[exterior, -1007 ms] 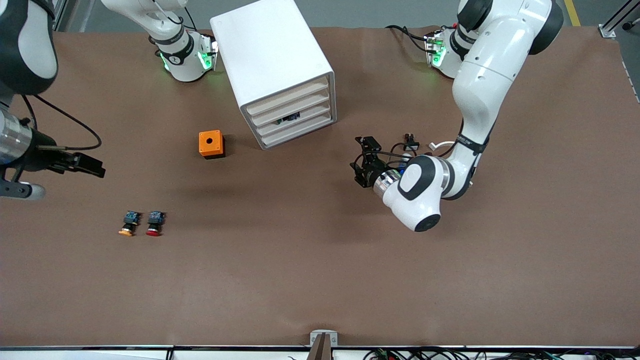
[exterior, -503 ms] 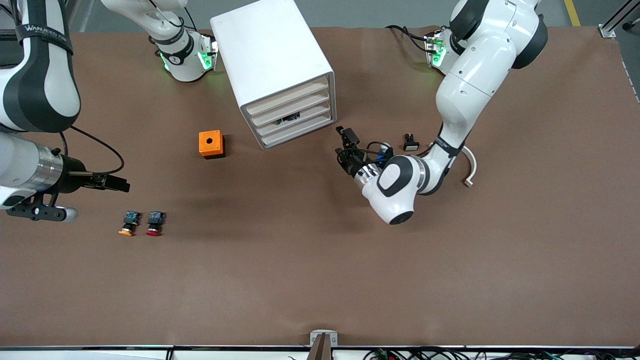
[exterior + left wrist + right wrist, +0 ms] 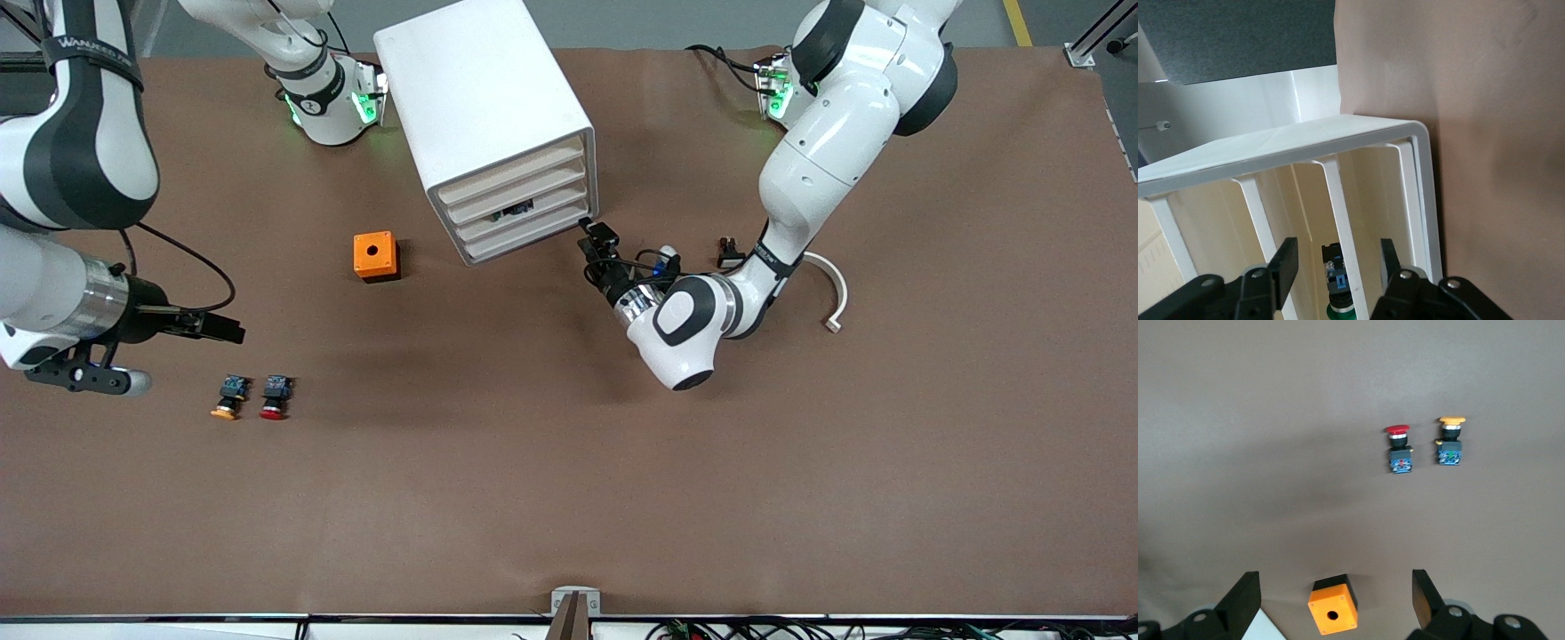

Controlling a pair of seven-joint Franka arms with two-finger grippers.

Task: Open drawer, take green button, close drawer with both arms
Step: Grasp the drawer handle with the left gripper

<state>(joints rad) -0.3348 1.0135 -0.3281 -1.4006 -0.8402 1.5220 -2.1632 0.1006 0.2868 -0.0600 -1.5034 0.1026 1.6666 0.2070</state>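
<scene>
Jaws of the left gripper (image 3: 594,236) gape, apparently empty, before the drawer (image 3: 524,210).

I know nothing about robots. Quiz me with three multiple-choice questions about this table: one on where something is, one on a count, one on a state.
1. Where is the left gripper?
A. in front of the cabinet's drawers
B. over the orange box
C. beside the red button

2. How many drawers does the cabinet have?
A. two
B. four
C. six

3. How are the right gripper fingers?
A. shut on a button
B. shut, empty
C. open, empty

Answers: 1 A, it sits at the drawer fronts. 2 B, four cream fronts are stacked. 3 C, its fingers stand apart over the table.
</scene>
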